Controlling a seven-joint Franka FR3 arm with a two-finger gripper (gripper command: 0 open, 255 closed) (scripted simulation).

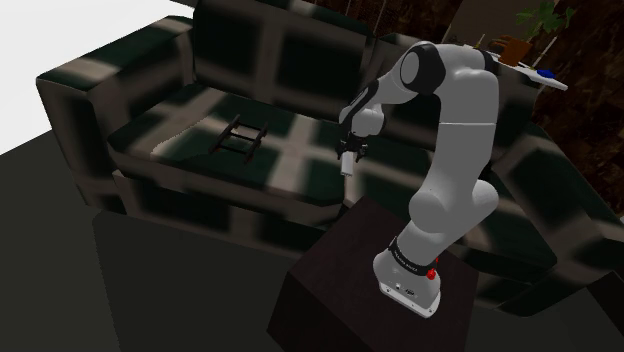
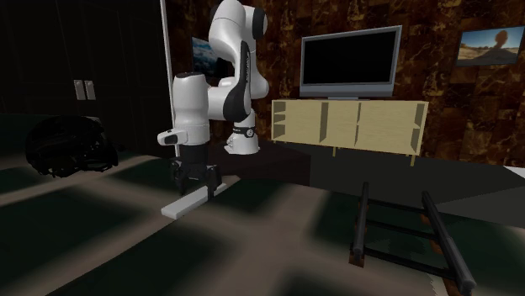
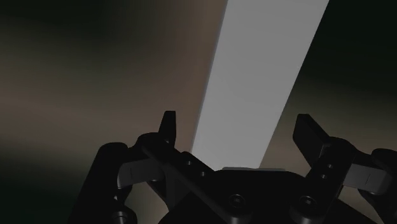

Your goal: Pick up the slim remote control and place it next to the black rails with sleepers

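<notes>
One slim pale remote control. One set of black rails with sleepers, made of two long rails. One white arm carries one pincer with two fingers. One checked sofa and one dark stand. At the upper right of the second exterior view are one television and one low cabinet. Two wall pictures. One leafy plant.

seat: sofa seat lies bare between remote and rails — open passage above it | obstacles: rails (low, lying flat), backrest rising behind, armrest closing the shoulder view's left end | fingers: spread astride the remote — a gap on each side
</notes>
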